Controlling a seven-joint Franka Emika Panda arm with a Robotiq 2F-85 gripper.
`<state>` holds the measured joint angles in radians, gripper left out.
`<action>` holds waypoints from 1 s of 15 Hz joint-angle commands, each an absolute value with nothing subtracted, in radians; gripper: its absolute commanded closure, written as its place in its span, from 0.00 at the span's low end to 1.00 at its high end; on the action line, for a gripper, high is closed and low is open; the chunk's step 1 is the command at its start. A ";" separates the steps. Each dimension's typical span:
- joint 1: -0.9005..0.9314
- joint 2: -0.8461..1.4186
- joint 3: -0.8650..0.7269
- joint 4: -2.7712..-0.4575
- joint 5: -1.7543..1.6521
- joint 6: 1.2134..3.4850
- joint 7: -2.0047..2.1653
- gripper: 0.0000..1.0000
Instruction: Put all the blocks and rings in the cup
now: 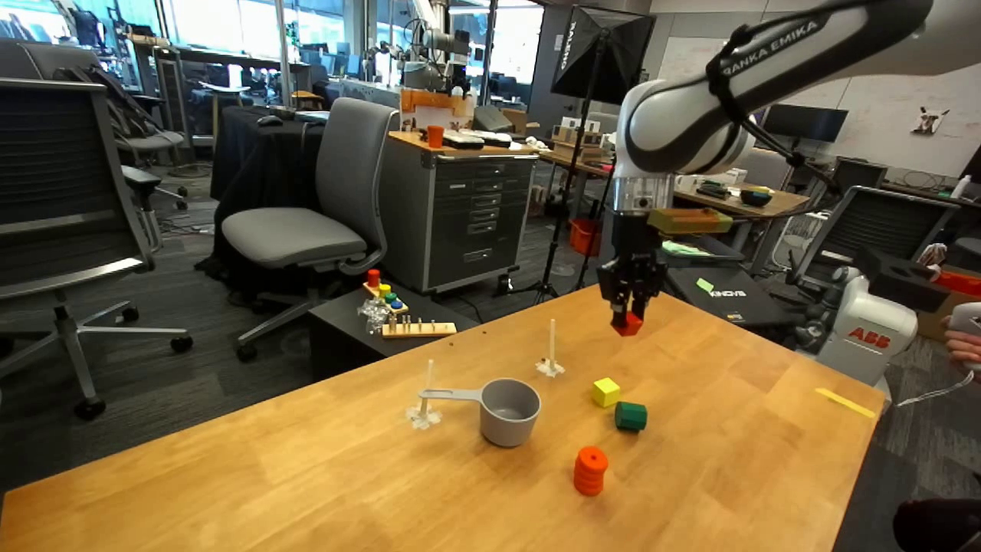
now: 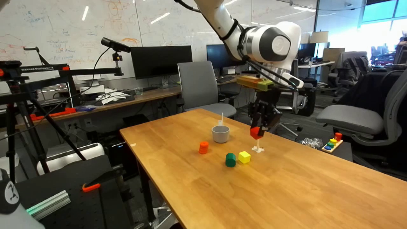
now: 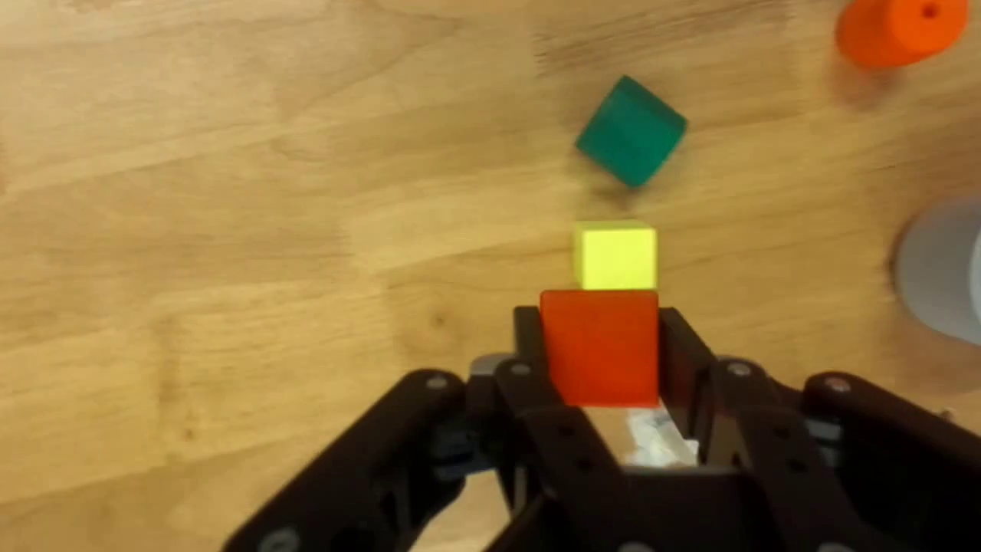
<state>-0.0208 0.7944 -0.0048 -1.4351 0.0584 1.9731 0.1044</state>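
My gripper [image 3: 602,345] is shut on a red block [image 3: 600,349], its fingers on two opposite sides. In both exterior views this block hangs above the table. A yellow block [image 1: 605,392] lies on the wood close to a green block [image 1: 631,416]; in the wrist view the red block partly covers the yellow block [image 3: 618,257]. Orange rings [image 1: 590,471] stand stacked in a short column nearer the cup. The grey cup [image 1: 507,425] is upright, its handle pointing sideways; the wrist view cuts the cup [image 3: 935,268] off at the right edge.
Two thin pale pegs rise from taped bases: a peg [image 1: 552,345] near the gripper and a peg [image 1: 430,383] at the cup's handle; I cannot tell whether handle and peg touch. A low black stand [image 1: 345,330] with wooden toys is beyond the table [image 1: 268,475].
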 commanded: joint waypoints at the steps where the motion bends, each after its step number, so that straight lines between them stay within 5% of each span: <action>1: -0.007 0.713 0.049 -1.472 0.108 1.998 0.063 0.86; 15: 0.061 0.835 0.139 -1.372 0.205 1.982 0.005 0.86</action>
